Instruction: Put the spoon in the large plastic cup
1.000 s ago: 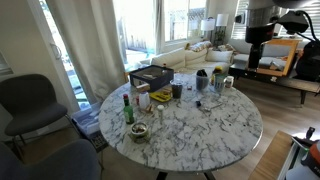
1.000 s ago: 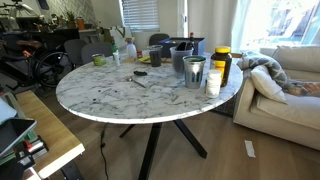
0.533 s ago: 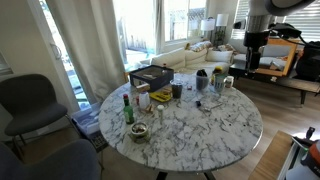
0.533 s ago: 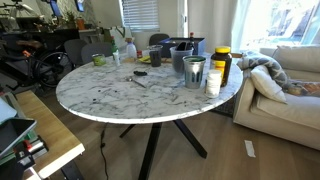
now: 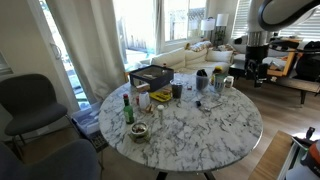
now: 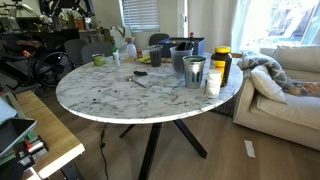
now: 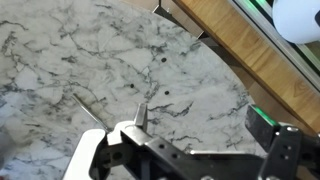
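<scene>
In an exterior view, the tool (image 5: 252, 68) hangs at the right of the frame, past the rim of the table (image 5: 190, 140). The spoon (image 5: 205, 104) looks like a thin silver thing lying flat, down and left of the tool.

In an exterior view, the spoon (image 6: 140, 81) lies left of the large plastic cup (image 6: 194, 72). Its long side runs about left to right. I cannot tell which end is which.

In the wrist view, the tool (image 7: 185, 150) is wide and holds nothing.
</scene>
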### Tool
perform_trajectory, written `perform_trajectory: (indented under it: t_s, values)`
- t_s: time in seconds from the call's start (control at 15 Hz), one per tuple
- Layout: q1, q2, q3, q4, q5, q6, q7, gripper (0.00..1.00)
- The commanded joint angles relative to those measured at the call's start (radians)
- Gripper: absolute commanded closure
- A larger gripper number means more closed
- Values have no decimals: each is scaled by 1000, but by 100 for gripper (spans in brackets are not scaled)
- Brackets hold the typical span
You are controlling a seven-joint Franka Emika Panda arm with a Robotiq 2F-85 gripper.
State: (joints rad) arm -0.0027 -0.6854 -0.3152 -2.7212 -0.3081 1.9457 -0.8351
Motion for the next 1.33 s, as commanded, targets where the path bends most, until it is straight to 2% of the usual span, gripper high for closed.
perform_trajectory:
  t_s: [0.0,0.07,0.2,0.27,0.33,0.4,0.47,0.6,0.73,0.87,0.93,1.0,1.27]
  values:
    - [-22,1,26,0,14,2,-11,0]
    - [-19,-16,18,-8,26,27,-15,0]
    - [-34,2,0,-49,-2,244,10,0]
    - [-4,12,-47,-52,-20,321,32,0]
    - [2,65,-65,-25,-30,408,34,0]
    - [-30,121,-53,-33,20,489,-8,0]
    - [-26,143,-68,-35,38,540,-17,0]
    - [-3,213,-109,-19,104,558,-78,0]
    - [25,288,-152,4,192,520,-194,0]
    - [-6,364,-135,19,215,519,-248,0]
    - [-33,402,-108,28,198,523,-227,0]
    - [-51,314,-84,-12,204,520,-213,0]
    - [-64,394,-68,19,200,520,-211,0]
